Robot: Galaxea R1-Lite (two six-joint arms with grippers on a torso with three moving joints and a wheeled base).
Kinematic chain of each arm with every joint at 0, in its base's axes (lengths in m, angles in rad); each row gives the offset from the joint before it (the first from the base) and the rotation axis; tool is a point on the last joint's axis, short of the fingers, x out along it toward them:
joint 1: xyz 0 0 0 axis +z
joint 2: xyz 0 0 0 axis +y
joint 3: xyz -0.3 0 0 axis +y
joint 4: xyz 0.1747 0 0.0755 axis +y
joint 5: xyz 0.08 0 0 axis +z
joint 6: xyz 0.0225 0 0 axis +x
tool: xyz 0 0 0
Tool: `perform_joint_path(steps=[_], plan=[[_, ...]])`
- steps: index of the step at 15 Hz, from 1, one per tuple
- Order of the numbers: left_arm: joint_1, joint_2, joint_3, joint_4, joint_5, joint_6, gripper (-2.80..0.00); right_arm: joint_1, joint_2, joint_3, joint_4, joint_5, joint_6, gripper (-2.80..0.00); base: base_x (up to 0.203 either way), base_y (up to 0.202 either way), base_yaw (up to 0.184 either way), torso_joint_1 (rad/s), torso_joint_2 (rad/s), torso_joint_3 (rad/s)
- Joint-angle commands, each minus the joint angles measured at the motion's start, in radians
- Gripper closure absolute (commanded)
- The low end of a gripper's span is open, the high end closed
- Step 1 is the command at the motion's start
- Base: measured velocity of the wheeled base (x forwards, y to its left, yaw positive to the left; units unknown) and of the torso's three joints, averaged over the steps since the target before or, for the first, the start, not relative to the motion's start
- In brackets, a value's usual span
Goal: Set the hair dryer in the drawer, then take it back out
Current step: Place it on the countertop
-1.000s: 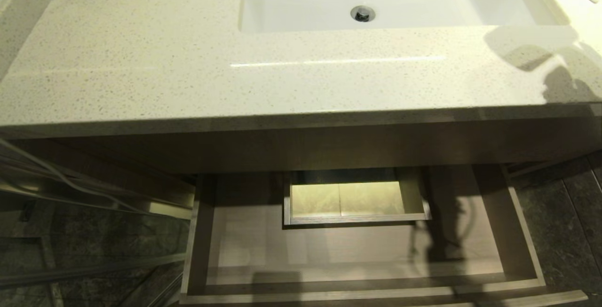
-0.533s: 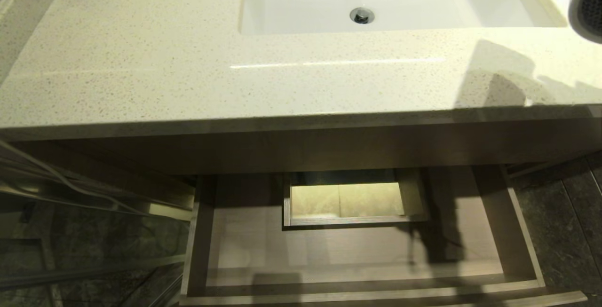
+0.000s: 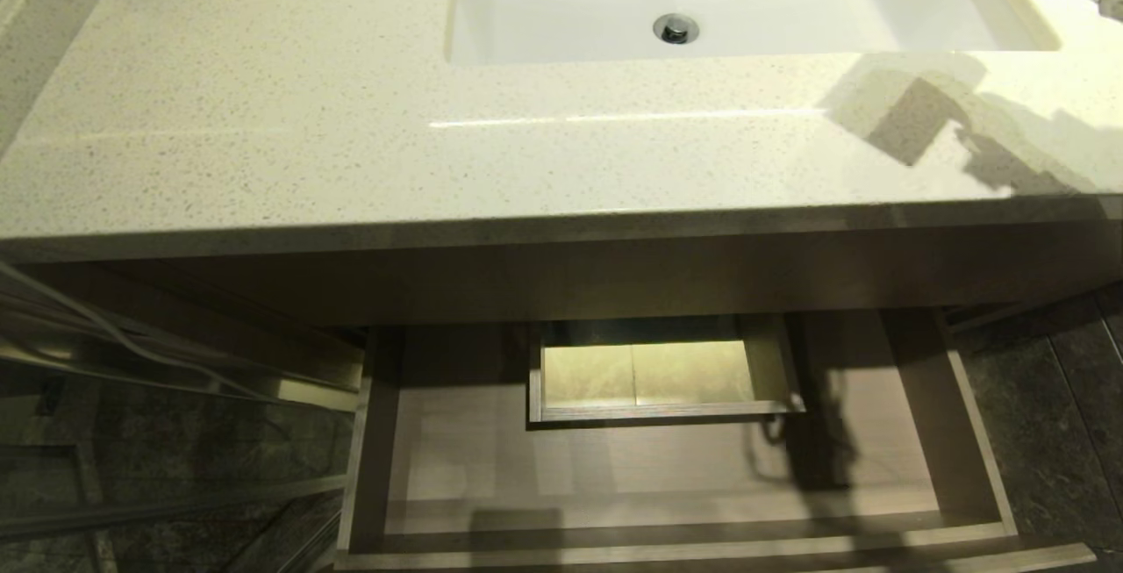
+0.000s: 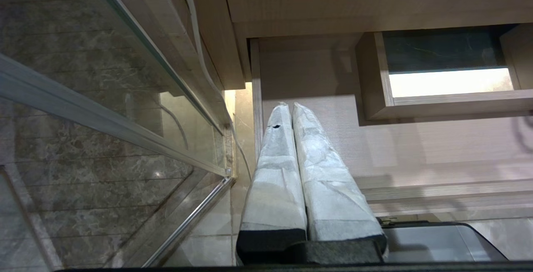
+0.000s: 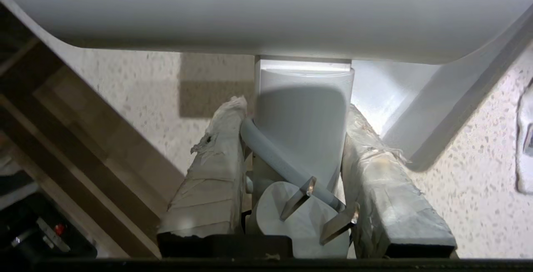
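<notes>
A white hair dryer [image 5: 266, 13] is clamped by its handle between the padded fingers [image 5: 208, 168] of the right gripper [image 5: 293, 109], which close on the handle's two sides so the fat barrel sits crosswise beyond the fingertips, its long axis running across the gripper. The plug and a loop of cord lie tucked between the fingers beside the handle. From the head camera only the dark mesh end of the barrel shows, at the far right corner above the bench [image 3: 351, 143], near the sink [image 3: 877, 3]. Below, the drawer [image 3: 947, 433] stands pulled open and empty, likely ready to receive the dryer. The left gripper [image 4: 289, 107] hangs idle beside the drawer's left edge, fingers pressed together.
</notes>
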State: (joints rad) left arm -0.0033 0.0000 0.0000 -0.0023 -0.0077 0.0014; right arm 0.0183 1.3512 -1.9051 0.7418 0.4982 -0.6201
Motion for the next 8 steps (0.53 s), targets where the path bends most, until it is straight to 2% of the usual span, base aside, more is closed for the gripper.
perform_joint_path(steps=[1,3,5,6,8], plan=[[0.0,0.0,0.002,-0.001,0.0,0.0,0.0,0.125,0.02,0.01,-0.125,-0.043,0.063,0.0,0.0,0.0,0.0,0.0,0.0,0.0],[0.0,0.0,0.001,-0.001,0.0,0.0,0.0,0.188,0.033,0.018,-0.136,-0.047,0.049,0.0,0.0,0.0,0.0,0.0,0.0,0.0],[0.0,0.0,0.001,-0.001,0.0,0.0,0.0,0.21,0.041,0.023,-0.118,0.014,-0.025,0.0,0.0,0.0,0.0,0.0,0.0,0.0],[0.0,0.0,0.002,-0.001,0.0,0.0,0.0,0.21,0.042,0.022,-0.082,0.076,-0.072,0.0,0.0,0.0,0.0,0.0,0.0,0.0],[0.0,0.0,0.002,-0.001,0.0,0.0,0.0,0.206,0.048,0.014,0.034,0.15,-0.253,0.0,0.0,0.0,0.0,0.0,0.0,0.0]])
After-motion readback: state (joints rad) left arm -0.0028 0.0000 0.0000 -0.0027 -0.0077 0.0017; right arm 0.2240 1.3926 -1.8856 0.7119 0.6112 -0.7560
